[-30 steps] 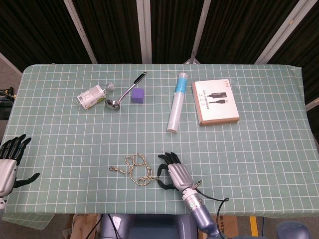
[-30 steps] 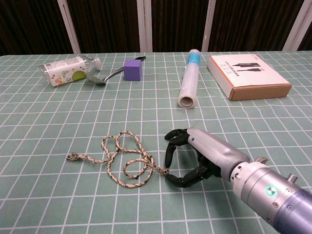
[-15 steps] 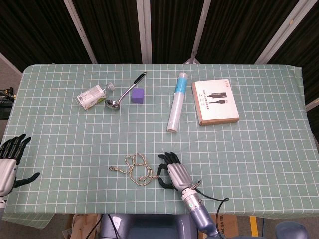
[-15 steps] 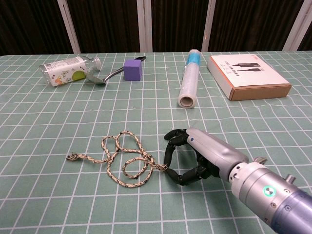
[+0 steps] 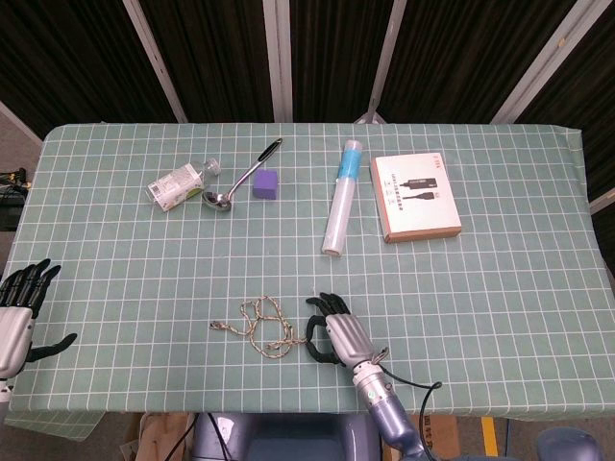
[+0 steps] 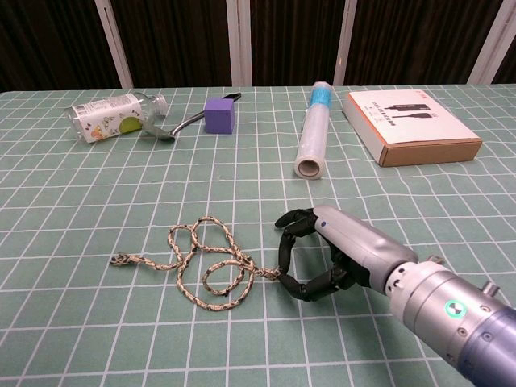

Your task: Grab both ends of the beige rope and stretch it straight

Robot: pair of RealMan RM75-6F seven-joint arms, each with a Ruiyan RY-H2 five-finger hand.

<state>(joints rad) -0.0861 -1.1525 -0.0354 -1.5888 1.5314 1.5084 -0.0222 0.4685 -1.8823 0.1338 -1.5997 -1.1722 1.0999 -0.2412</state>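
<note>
Lying in loose loops on the green checked tablecloth (image 6: 72, 322), your beige rope (image 6: 201, 262) sits near the front edge of the table, a little left of centre. One end, with a small knot, trails off to the left; the other end runs right, up to your right hand (image 6: 334, 258). That hand is low over the cloth just right of the coil, its dark fingers (image 6: 292, 222) curled down and the thumb hooked in below them, with the rope's near end meeting the fingertips. You cannot tell from either view whether that end is really pinched or only touched.

Your left hand (image 5: 19, 312) shows only in the head view, at the far left front corner of the table, well apart from the rope. Its fingers are spread apart, the thumb sticks out to the side, and it holds nothing.

Further back, well clear of the rope, you have a row of other things. A clear plastic bottle (image 6: 113, 114) lies on its side at the left, with a metal ladle (image 6: 173, 126) just beside it and a purple cube (image 6: 219, 114) next to that. A roll of clear film with a blue band (image 6: 313, 129) lies lengthwise near the middle, and a flat orange-edged box (image 6: 407, 125) lies to its right
</note>
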